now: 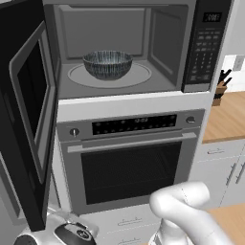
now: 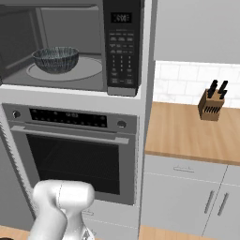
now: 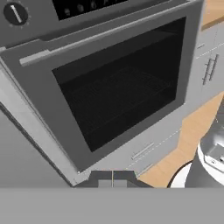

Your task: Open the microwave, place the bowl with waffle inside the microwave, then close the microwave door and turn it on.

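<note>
The microwave (image 1: 203,72) (image 2: 123,70) stands open above the oven. Its door (image 1: 28,110) is swung wide to the left, window facing inward. The dark streaked bowl (image 1: 107,63) (image 2: 56,58) sits upright on the round turntable (image 1: 139,76) (image 2: 89,70) inside the grey cavity. Its rim hides the waffle. My gripper (image 3: 112,180) hangs low in front of the oven, well below the microwave. Both fingertips are pressed together with nothing between them. The white arm's elbow (image 1: 182,201) (image 2: 63,197) shows at the bottom of both base views.
A steel-fronted oven (image 1: 129,162) (image 2: 75,154) (image 3: 118,96) with a horizontal handle sits under the microwave. To the right, a wooden counter (image 1: 227,119) (image 2: 187,131) carries a knife block (image 1: 220,91) (image 2: 211,104). The open door juts out on the left.
</note>
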Robot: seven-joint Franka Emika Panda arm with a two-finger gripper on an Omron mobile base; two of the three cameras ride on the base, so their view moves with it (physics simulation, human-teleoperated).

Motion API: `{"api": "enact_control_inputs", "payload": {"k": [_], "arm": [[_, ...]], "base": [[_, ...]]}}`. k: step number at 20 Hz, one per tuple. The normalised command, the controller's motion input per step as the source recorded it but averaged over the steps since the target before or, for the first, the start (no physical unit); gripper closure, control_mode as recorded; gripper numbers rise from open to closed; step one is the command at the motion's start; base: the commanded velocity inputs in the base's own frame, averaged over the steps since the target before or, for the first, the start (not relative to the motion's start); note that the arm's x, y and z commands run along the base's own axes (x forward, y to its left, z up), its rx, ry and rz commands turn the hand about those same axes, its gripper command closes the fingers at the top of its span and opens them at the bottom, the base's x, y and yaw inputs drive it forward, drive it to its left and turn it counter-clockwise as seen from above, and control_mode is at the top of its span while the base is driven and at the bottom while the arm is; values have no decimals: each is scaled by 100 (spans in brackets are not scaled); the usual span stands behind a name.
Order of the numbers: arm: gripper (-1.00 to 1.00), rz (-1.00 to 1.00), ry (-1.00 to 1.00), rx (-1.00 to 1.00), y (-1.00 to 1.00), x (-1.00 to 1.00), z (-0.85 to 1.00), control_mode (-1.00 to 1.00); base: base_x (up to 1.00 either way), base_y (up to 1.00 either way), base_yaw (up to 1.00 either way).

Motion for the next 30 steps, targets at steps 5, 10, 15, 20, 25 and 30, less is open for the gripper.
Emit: {"api": "enact_control_inputs", "payload": {"k": [5, 10, 15, 20, 25, 30], "arm": [[100, -9, -25, -37, 0, 2, -8, -100], [100, -17, -11, -25, 0, -40, 77, -100], [100, -17, -6, -30, 21, -6, 81, -100], [100, -14, -16, -35, 33, 0, 83, -100], [100, -6, -29, -36, 32, -1, 86, -100], [100, 0, -35, -22, 0, -4, 84, -100]], "base": [[0, 0, 0], [0, 0, 0], [0, 0, 0], [0, 0, 0], [0, 0, 0], [0, 0, 0]]}}
